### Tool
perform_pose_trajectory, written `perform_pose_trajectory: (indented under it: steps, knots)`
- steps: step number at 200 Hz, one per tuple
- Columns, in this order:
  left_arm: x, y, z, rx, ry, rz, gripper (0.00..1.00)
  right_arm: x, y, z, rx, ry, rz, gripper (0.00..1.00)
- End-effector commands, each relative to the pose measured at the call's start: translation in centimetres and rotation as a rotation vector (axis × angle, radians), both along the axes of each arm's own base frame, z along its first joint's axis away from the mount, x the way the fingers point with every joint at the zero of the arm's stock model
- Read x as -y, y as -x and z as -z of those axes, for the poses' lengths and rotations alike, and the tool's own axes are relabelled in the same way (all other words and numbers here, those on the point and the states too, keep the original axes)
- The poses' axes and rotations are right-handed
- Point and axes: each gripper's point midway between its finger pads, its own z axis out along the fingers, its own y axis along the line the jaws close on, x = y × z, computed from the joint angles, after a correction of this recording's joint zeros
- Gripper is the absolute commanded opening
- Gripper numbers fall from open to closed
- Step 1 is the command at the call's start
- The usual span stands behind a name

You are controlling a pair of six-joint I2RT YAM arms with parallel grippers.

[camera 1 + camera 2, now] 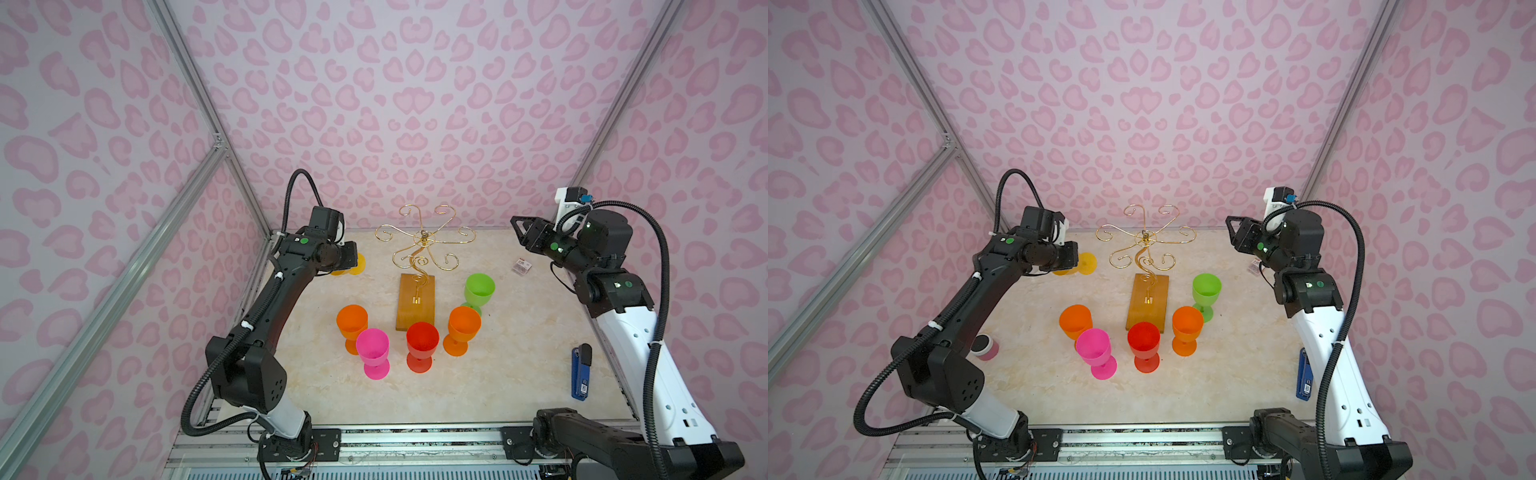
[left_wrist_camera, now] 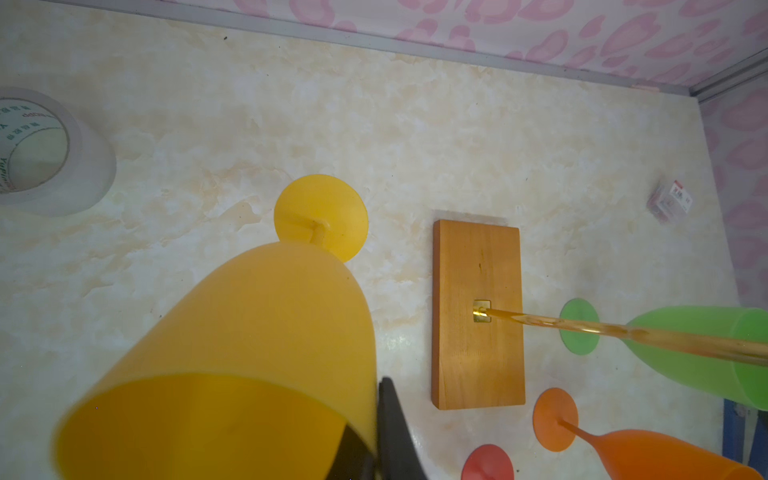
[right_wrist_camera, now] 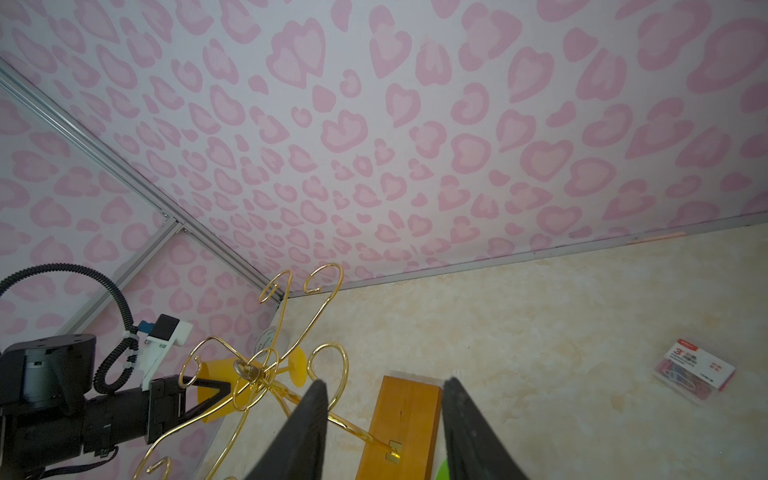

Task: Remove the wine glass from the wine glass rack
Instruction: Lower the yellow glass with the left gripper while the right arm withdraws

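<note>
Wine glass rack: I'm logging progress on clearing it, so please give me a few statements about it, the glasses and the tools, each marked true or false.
1. No glass hangs on the wine glass rack. True.
2. The left tool grips the yellow wine glass by its stem. False: it pinches the rim of the bowl.
3. The right tool holds the green wine glass. False: it is open and empty, and that glass stands on the table.
4. The red wine glass stands upright just in front of the rack, on the camera's side in both top views. True.
</note>
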Motion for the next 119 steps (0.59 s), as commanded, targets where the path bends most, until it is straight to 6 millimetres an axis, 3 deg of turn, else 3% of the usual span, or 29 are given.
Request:
perform_pose_trajectory:
  steps: [1,69,119]
  knots:
    - [-0.2,1.1,1.5,-0.059,-0.084,0.03,0.02,0.1,-0.3,0.7,-0.006,0.018,0.001,0.46]
    - [1.2,4.8,4.5,-0.173,-0.168,0.115,0.02,0.4,-0.5,1.8,-0.022,0.024,0.005,0.45]
    - [1.7,5.4,5.8,-0.22,-0.221,0.14,0.02,0.6,-0.5,2.0,-0.028,0.016,0.005,0.45]
